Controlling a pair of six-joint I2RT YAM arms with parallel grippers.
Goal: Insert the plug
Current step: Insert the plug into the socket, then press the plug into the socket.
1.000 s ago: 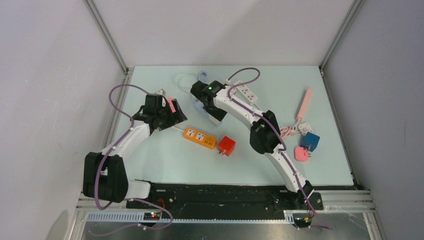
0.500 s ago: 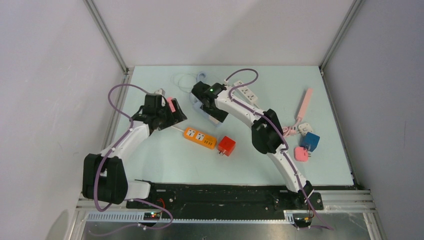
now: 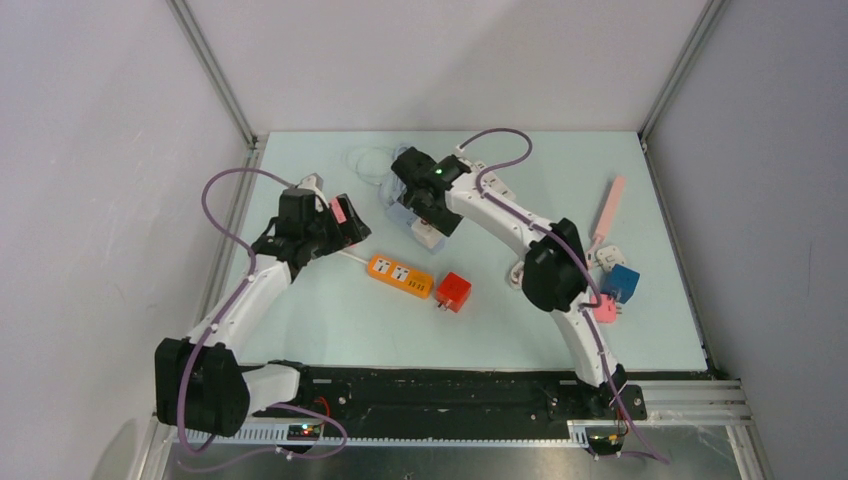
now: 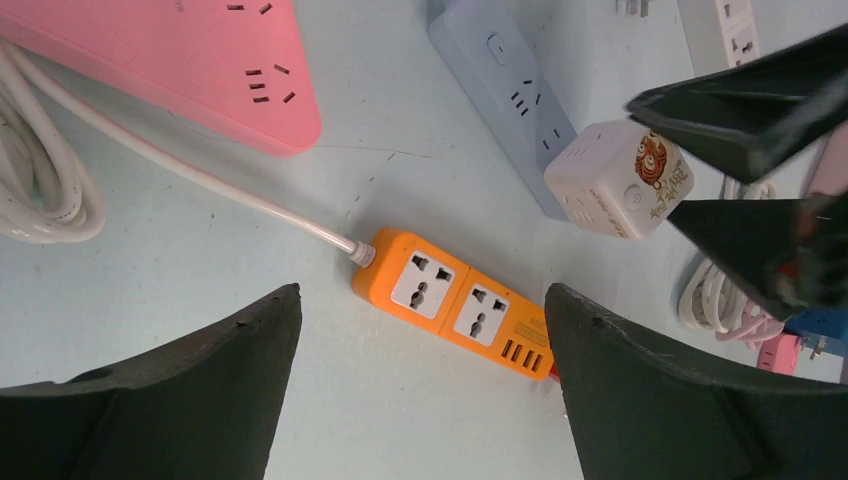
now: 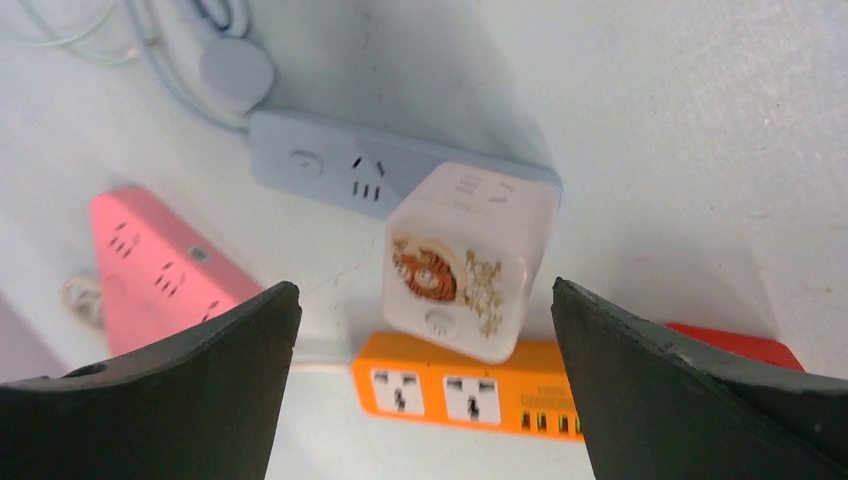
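A white cube plug (image 5: pixel 470 260) with a tiger picture stands on the near end of a blue-grey power strip (image 5: pixel 350 170); its prongs are hidden. It also shows in the top view (image 3: pixel 429 236) and the left wrist view (image 4: pixel 620 178). My right gripper (image 5: pixel 425 290) is open, above the cube and not touching it; in the top view the right gripper (image 3: pixel 425 210) is just behind the cube. My left gripper (image 4: pixel 422 300) is open and empty, to the left of the orange power strip (image 4: pixel 455 300), which lies at mid-table (image 3: pixel 400 275).
A pink triangular strip (image 4: pixel 200 60) with a coiled white cable lies at the left. A red cube (image 3: pixel 453 292) sits by the orange strip's right end. A white strip (image 3: pixel 497 186), a long pink strip (image 3: pixel 610 208), and blue (image 3: pixel 622 282) and pink (image 3: pixel 603 310) plugs lie to the right.
My right gripper has drawn back and up, uncovering the white cube on the blue-grey strip. My left arm has risen a little.
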